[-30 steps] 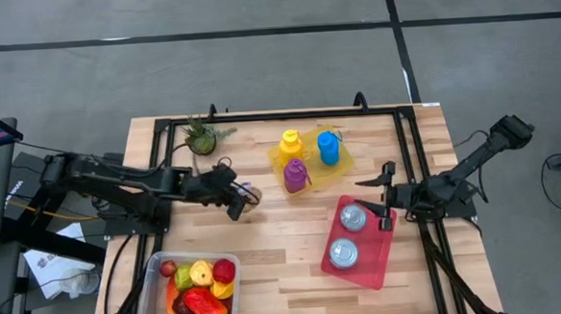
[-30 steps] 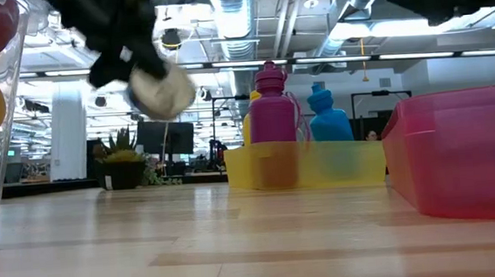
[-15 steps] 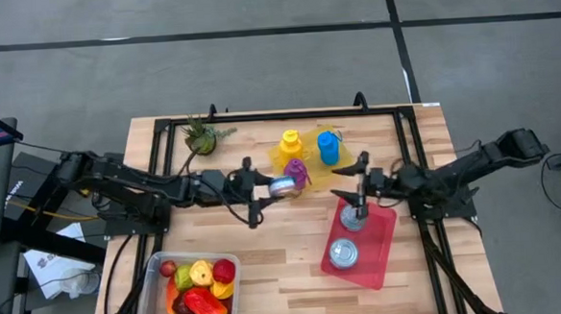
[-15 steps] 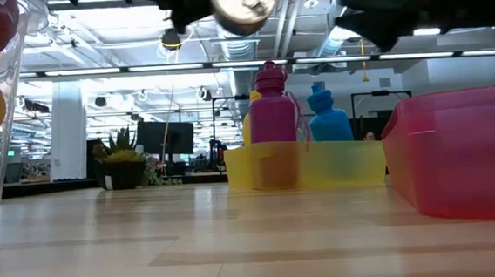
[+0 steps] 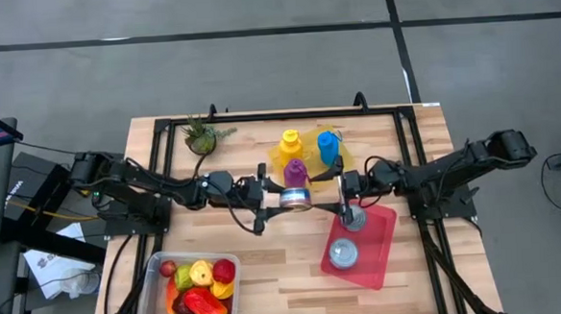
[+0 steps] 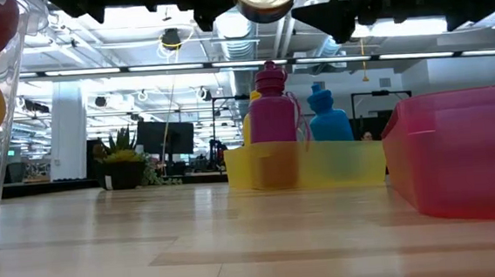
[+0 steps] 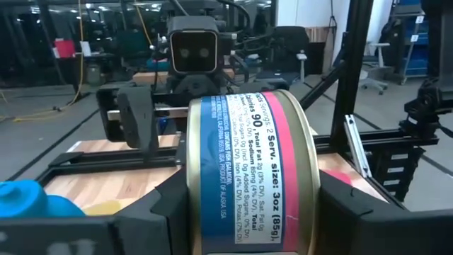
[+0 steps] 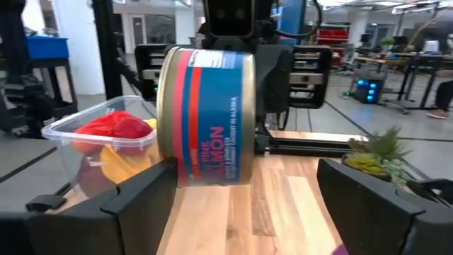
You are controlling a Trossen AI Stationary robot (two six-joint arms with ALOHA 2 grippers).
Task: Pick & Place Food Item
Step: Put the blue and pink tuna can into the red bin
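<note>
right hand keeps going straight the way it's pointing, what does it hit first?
Most likely the salmon can, held off the table in the left hand. The right hand faces it with fingers spread on either side, the can between them. Exact gap is hard to judge.

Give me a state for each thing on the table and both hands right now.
Salmon can: lifted off the table, on its side.
Left hand: shut on the salmon can.
Right hand: open, fingers either side of the can.
Red tray: holds two cans.
Clear tub: full of toy fruit.
Yellow tray: three bottles upright.
</note>
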